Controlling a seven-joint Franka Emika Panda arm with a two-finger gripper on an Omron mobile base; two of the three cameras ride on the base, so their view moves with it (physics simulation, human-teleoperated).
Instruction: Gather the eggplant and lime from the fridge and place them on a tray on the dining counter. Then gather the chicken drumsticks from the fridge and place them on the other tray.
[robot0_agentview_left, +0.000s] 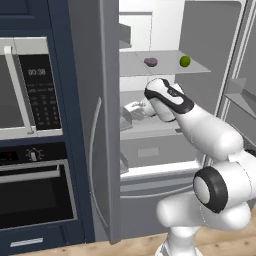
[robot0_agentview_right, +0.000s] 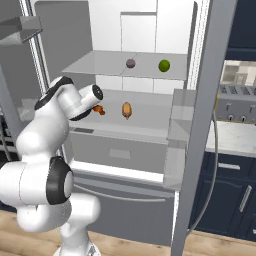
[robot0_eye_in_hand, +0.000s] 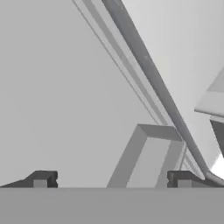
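the fridge (robot0_agentview_right: 150, 30) stands open and the arm has its wrist reaching in at the level of the middle shelf (robot0_agentview_right: 150, 112). the gripper (robot0_eye_in_hand: 112, 180) shows in the hand view with its two dark tips well apart, so it is wide open and holds nothing; it looks at bare grey wall and a door bin, not at any food.

the eggplant (robot0_agentview_right: 130, 63) and the lime (robot0_agentview_right: 164, 65) both sit on the upper shelf (robot0_agentview_right: 100, 65), above the gripper and further in, the lime beside the eggplant. a chicken drumstick (robot0_agentview_right: 127, 110) lies on the middle shelf, off to one side of the hand.

likely step: reaching for the first vegetable. to do it well, lift the hand clear above the upper shelf's front edge before pushing in, turn the gripper toward the eggplant, and keep it wide until the tips straddle it.
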